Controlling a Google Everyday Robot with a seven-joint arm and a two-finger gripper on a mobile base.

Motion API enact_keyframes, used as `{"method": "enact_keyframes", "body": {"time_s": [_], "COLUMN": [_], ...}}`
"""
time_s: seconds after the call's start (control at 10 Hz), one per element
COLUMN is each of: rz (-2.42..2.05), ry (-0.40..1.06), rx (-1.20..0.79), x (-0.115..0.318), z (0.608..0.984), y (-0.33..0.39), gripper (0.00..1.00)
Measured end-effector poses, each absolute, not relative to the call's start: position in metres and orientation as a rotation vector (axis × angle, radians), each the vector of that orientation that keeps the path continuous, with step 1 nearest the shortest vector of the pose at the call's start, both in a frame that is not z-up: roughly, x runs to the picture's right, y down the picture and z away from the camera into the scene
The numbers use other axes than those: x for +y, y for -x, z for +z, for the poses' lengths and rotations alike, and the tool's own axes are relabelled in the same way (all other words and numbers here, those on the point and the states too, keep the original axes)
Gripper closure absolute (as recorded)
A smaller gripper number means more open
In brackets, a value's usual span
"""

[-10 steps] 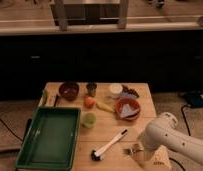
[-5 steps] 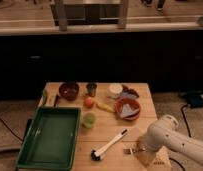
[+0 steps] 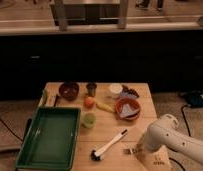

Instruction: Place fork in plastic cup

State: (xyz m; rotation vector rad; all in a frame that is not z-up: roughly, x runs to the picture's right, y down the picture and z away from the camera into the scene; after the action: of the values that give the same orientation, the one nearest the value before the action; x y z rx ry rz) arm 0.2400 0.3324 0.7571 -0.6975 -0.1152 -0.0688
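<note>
Almost nothing differs from half a second ago: the white arm (image 3: 167, 137) keeps the same hunched pose over the table's right front corner, and every object on the wooden table (image 3: 107, 137) lies where it lay. The gripper (image 3: 139, 148) is low at the arm's left end, close above the wood near the front edge; whether it is open or closed, or has hold of anything, cannot be told. The fork (image 3: 128, 150) lies flat on the table just to the gripper's left, between it and the black head of the white-handled brush (image 3: 109, 145), which lies aslant across the bare front strip. The green cup (image 3: 88, 120) stands upright beyond the brush, just beside the right rim of the green tray (image 3: 26, 150), which takes up the left front of the table. Bare wood shows between cup, brush and fork. Farther back, an orange fruit (image 3: 88, 102), a red bowl (image 3: 127, 109), a dark bowl (image 3: 69, 90), a dark cup (image 3: 91, 89) and a white cup (image 3: 115, 90) crowd the rear half.
</note>
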Motion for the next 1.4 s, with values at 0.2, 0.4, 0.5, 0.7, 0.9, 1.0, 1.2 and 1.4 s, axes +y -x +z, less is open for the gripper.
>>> {"method": "enact_keyframes", "body": {"time_s": [0.2,0.4,0.5,0.7,0.9,1.0,1.2,1.4], "rz": [-0.062,-0.063,-0.063,-0.066,-0.094,-0.105,-0.137,-0.188], "ry": [0.7,0.705,0.704,0.707,0.697,0.696,0.692,0.687], "rx": [-0.119,-0.12,-0.123,-0.123,-0.141,-0.153,-0.176,-0.201], "x": [0.334,0.336,0.335,0.334,0.318,0.31,0.291,0.269], "z": [0.761,0.761,0.759,0.758,0.755,0.753,0.742,0.731], "y": [-0.24,-0.24,-0.24,-0.24,-0.233,-0.231,-0.226,-0.216], "gripper": [1.0,1.0,1.0,1.0,1.0,1.0,1.0,1.0]}}
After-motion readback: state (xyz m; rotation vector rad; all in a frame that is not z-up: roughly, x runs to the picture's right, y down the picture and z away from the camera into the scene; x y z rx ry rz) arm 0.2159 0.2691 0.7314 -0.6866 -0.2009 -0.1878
